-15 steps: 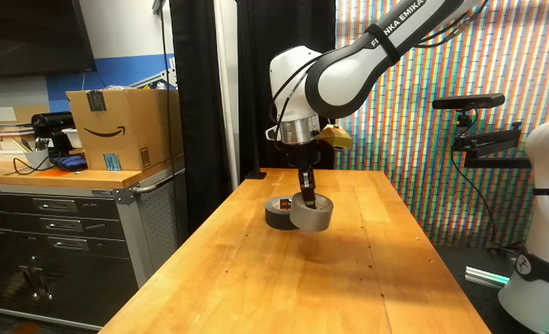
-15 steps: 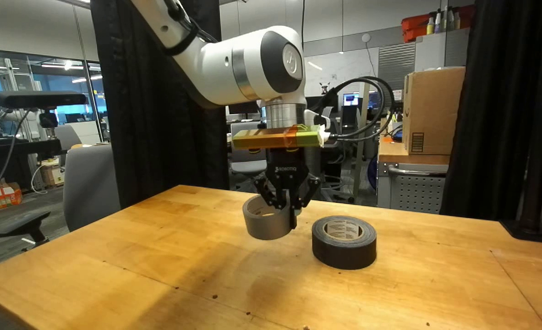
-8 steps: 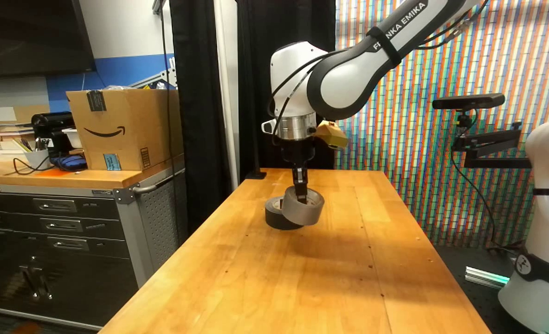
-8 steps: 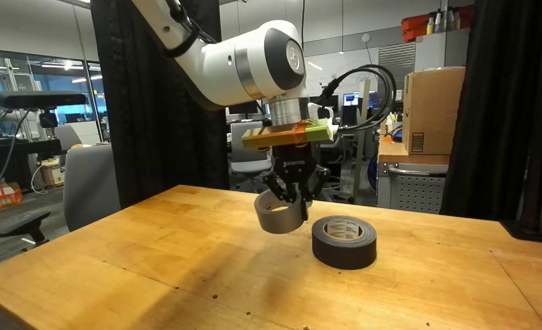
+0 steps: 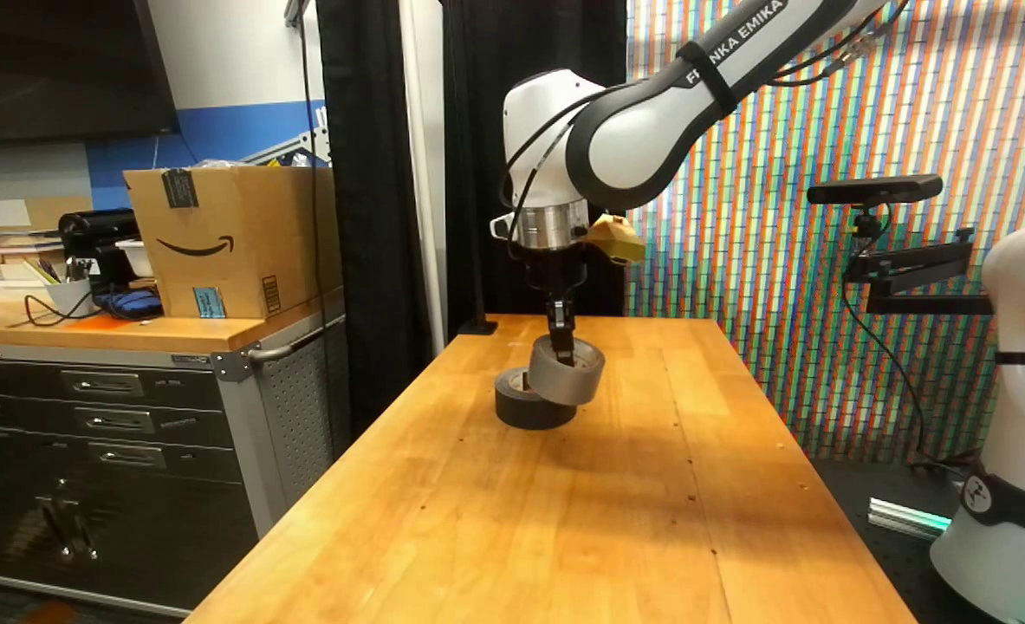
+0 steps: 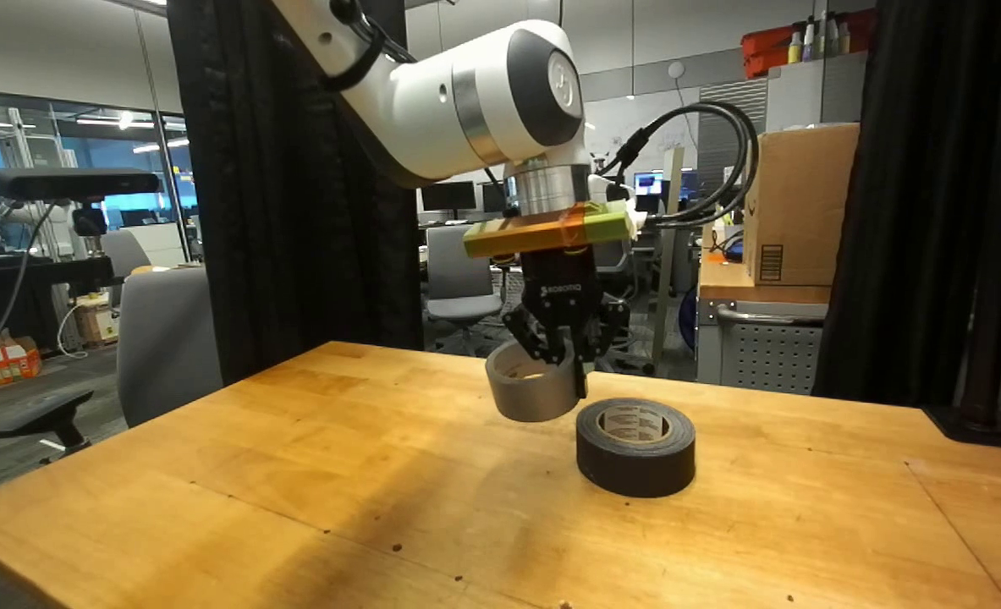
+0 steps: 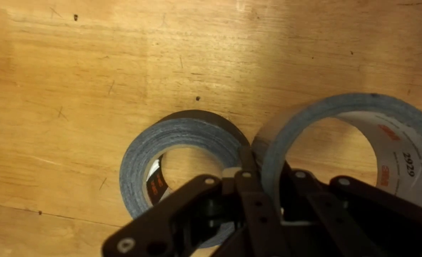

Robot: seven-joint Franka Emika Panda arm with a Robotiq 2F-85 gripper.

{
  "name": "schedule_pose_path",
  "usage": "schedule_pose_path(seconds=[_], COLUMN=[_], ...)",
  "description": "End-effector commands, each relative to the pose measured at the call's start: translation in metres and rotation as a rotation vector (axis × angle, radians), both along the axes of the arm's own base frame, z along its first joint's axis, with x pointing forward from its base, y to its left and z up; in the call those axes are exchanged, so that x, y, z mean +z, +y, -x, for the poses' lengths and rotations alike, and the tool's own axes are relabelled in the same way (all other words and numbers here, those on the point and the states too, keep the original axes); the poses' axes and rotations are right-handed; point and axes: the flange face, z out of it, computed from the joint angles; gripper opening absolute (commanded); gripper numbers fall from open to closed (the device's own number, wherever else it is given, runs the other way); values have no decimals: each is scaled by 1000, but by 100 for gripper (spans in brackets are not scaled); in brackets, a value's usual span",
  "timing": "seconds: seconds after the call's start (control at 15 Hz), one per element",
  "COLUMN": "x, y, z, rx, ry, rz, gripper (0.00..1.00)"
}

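My gripper [image 6: 574,372] is shut on the wall of a silver-grey tape roll [image 6: 532,396], one finger inside the ring and the other outside. The roll hangs tilted above the wooden table, as both exterior views show. A black tape roll [image 6: 635,469] lies flat on the tabletop, beside and below the held one. From the wrist, the silver roll [image 7: 407,160] fills the right side, with print inside its core. To the left is the black roll [image 7: 139,167], partly covered by the gripper's linkage. In an exterior view the silver roll [image 5: 567,381] overlaps the black roll [image 5: 534,414].
The wooden table [image 5: 564,537] runs long and narrow. A black stand base [image 6: 981,427] sits at its edge. Beyond are a cabinet with a cardboard box [image 5: 235,243], a camera on an arm [image 5: 876,189], a second white robot arm [image 5: 1010,416] and a grey chair [image 6: 170,338].
My gripper has risen and carried the silver roll closer to the black roll, rightward in an exterior view. The grip has stayed shut. The black roll has not moved.
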Motion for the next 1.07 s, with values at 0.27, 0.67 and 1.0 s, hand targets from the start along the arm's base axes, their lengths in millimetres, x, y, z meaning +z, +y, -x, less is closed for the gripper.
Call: schedule_pose_path(seconds=[0.27, 0.67, 1.0], x=[84, 102, 100], y=[4, 25, 34], z=[-26, -50, -70], rx=[-35, -8, -22], ry=[92, 131, 145], rz=[36, 18, -19], gripper=[8, 8, 8])
